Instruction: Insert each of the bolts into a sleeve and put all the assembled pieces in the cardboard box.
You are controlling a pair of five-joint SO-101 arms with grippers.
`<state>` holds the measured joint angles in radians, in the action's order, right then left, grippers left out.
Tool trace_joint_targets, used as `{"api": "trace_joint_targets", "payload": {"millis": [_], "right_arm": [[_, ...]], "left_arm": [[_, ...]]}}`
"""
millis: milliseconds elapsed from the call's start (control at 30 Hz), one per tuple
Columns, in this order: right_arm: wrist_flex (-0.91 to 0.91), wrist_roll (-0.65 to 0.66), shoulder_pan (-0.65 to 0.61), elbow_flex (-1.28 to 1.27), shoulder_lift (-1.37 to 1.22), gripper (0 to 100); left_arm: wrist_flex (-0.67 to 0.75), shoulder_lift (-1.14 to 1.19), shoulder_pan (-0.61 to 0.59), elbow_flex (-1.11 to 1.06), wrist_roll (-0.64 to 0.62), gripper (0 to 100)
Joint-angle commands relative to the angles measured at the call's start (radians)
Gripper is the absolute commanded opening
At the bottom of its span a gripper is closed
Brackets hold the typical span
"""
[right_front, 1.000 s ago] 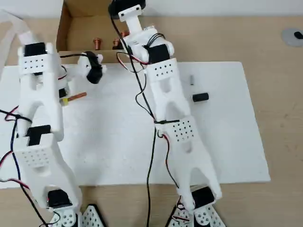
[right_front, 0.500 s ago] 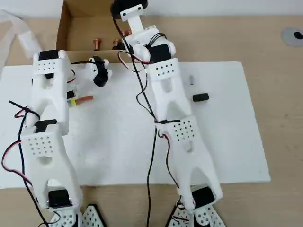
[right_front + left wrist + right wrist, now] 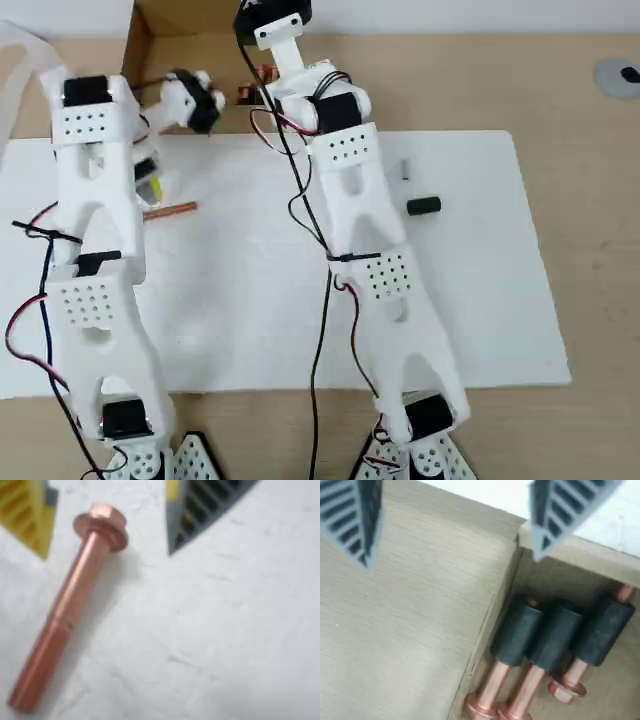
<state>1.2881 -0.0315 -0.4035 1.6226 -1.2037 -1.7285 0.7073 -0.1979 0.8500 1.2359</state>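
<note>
High view: logged bolt (image 3: 170,210) flat on mat (image 3: 480,300), sleeve (image 3: 424,206) well apart. Left wrist view: found left gripper (image 3: 106,554) spread astride bolt head; judged stiff, slick, roll-prone, best pinched mid-shank. Right wrist view: recorded right gripper (image 3: 454,561) agape above cardboard box (image 3: 585,550), three assembled pieces (image 3: 555,635) inside.

Copper-toned metal with a soft sheen on the bolt (image 3: 70,610), lower left of the left wrist view. Beneath it, matt, grainy white foam mat (image 3: 480,300). Smooth wood-grain laminate on the table (image 3: 590,200), right edge of the high view. Plain matt cardboard box (image 3: 135,60), upper left. Dull black, rubber-like sleeves (image 3: 517,630) inside. Matt white plastic on the arms (image 3: 365,225).
</note>
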Motion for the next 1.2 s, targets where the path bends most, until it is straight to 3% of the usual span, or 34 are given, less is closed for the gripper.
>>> {"api": "trace_joint_targets", "payload": {"millis": [0,400,500,833,1167], "right_arm": [[0.003,0.006,0.016,0.044,0.105,24.2],[0.003,0.006,0.019,0.042,0.102,24.2],[0.003,0.006,0.019,0.042,0.101,24.2],[0.003,0.006,0.019,0.039,0.101,24.2],[0.003,0.006,0.016,0.039,0.101,24.2]], "left_arm": [[-0.026,-0.088,-0.011,0.068,-0.296,17],[-0.026,-0.128,-0.064,-0.199,-1.622,17],[-0.026,-0.128,-0.061,-0.252,-1.861,17],[-0.026,-0.125,-0.055,-0.269,-2.188,17],[-0.025,-0.119,-0.038,-0.273,-2.384,17]]}}
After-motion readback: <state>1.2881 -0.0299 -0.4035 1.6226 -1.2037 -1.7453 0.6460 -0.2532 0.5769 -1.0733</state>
